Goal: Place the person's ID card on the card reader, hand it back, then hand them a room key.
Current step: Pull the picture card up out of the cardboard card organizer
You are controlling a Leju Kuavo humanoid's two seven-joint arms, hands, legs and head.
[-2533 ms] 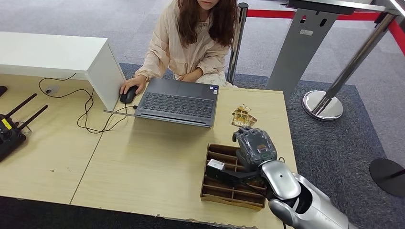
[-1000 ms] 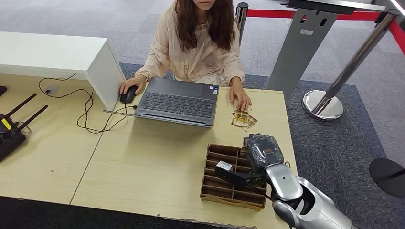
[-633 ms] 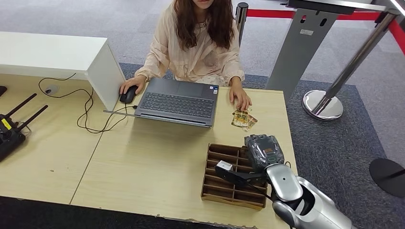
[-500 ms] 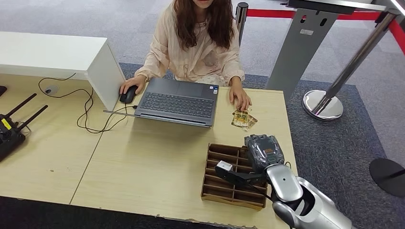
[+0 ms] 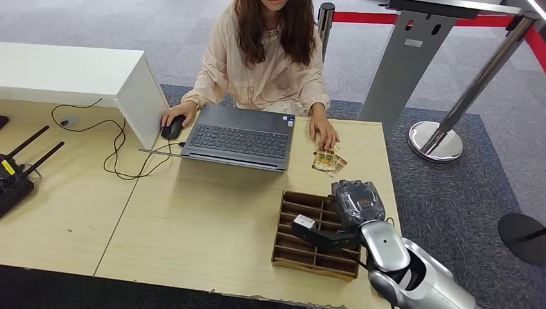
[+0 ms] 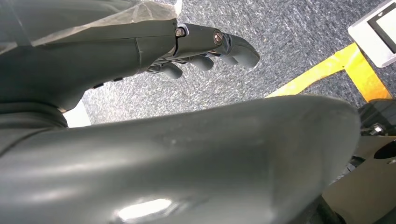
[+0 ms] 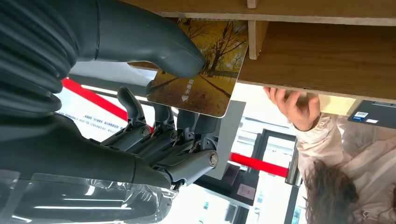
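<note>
My right hand (image 7: 154,107) pinches the room key card (image 7: 205,70) between thumb and fingers, right at the wooden slotted tray (image 5: 302,241). Only a shallow hold: snagging a divider on the lift could tip the card loose. My left hand (image 6: 205,51) hangs empty, fingers loosely curled.

The right robot hand (image 5: 358,205) hides the tray's (image 5: 302,238) far-right compartments.

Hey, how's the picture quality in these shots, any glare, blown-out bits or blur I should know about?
Head view: evenly lit and sharp, soft shadows, a bright gleam on the silver right arm. Right wrist view: the room key card held by the right hand is crisp, but the background behind it is washed out white. Left wrist view: the near dark cover is blurred with a glare spot; the left hand and carpet are sharper.
</note>
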